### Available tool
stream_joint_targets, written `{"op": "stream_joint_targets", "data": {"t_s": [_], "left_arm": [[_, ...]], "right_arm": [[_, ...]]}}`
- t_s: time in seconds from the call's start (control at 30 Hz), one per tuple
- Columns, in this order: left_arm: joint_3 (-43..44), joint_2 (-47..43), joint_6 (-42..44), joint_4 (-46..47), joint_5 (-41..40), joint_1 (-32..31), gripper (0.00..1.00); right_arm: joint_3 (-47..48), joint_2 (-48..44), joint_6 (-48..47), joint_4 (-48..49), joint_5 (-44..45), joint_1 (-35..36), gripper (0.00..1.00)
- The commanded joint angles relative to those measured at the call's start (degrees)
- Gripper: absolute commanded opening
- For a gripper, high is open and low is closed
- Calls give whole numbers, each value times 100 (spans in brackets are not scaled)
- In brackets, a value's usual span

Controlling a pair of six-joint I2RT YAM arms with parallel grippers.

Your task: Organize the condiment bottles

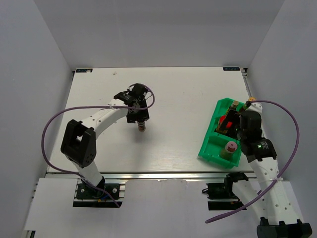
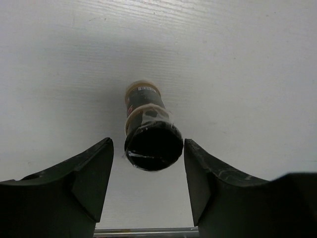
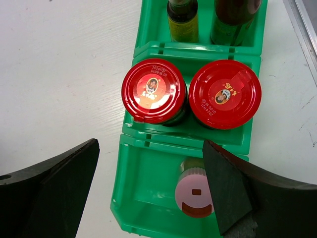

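Note:
The small ribbed shaker (image 2: 151, 124) stands upright on the white table, its dark top toward the camera. My left gripper (image 2: 147, 144) is open above it, with a fingertip on each side of the top and a gap to the left one only. In the top view the shaker (image 1: 141, 128) shows just below that gripper (image 1: 141, 120). My right gripper (image 3: 150, 146) is open and empty over the green bin (image 3: 143, 198). The bin holds two red-lidded jars (image 3: 154, 90) (image 3: 225, 93), the pink-capped jar (image 3: 195, 193), a green bottle (image 3: 182, 20) and a brown bottle (image 3: 233, 20).
The green bin (image 1: 210, 148) lies at the table's right side, near the right edge. White walls enclose the table on the left, the right and at the back. A purple cable loops from each arm.

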Motion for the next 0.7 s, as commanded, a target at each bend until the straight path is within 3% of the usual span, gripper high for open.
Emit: {"op": "stream_joint_targets", "data": {"t_s": [0.0,0.23,0.4,0.67], "left_arm": [[443,219,47,-249,-266,-57,67],[690,430,99,-469,-380,-268,53],[900,475,117,-645,-389,-443,26],[1427,140,679,4,243,-1067,20]], "right_arm": [[-69,-129,-106,305,-81,-14,89],[-148,-305,-106,322,-54,-5,89],[-166,-305,-106,392,-203,-14,89],[-210,-472,-141,507,-327,-14,89]]}}
